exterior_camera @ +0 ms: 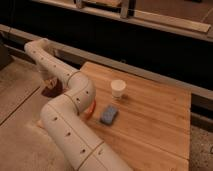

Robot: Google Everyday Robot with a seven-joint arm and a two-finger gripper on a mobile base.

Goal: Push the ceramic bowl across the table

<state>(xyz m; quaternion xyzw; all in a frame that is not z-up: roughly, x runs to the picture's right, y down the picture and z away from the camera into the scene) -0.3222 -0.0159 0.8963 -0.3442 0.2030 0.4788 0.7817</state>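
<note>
My white arm rises from the bottom of the view, bends at the upper left and comes down at the left edge of the wooden table. The gripper is at the arm's lower end, right over a dark maroon round shape that I take for the ceramic bowl. The bowl sits at the table's left edge and the arm partly covers it. I cannot tell whether the gripper touches it.
A white cup stands upright near the table's middle. A flat blue sponge lies in front of it. An orange-red curved edge shows beside the arm. A dark wall and a ledge run behind the table.
</note>
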